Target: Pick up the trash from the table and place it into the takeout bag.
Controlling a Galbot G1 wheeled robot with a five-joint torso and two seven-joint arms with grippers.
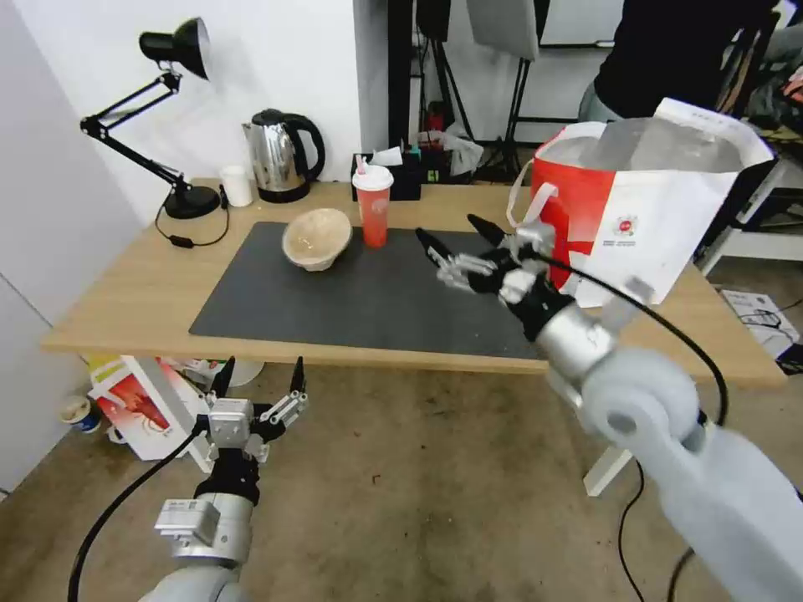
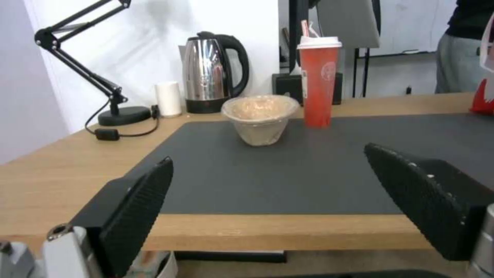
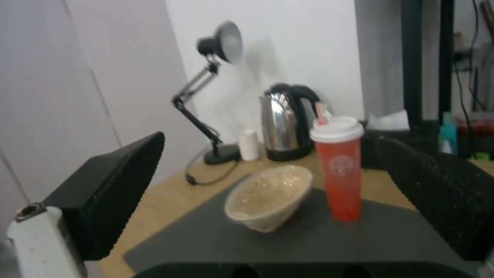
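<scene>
Red cup [image 1: 373, 206] and tan pulp bowl [image 1: 317, 238] stand on the mat ahead-left of the right gripper [image 1: 457, 236], jaws apart (takeout bag [image 1: 644, 205] just behind it). Left gripper [image 2: 268, 193] waits in front of the table edge, spread. Right wrist view: bowl near the centre, cup to its right.

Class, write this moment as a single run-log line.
right tool: open, over mat, facing red cup | left tool: open, in front of table edge | tan bowl: on mat | takeout bag: upright
</scene>
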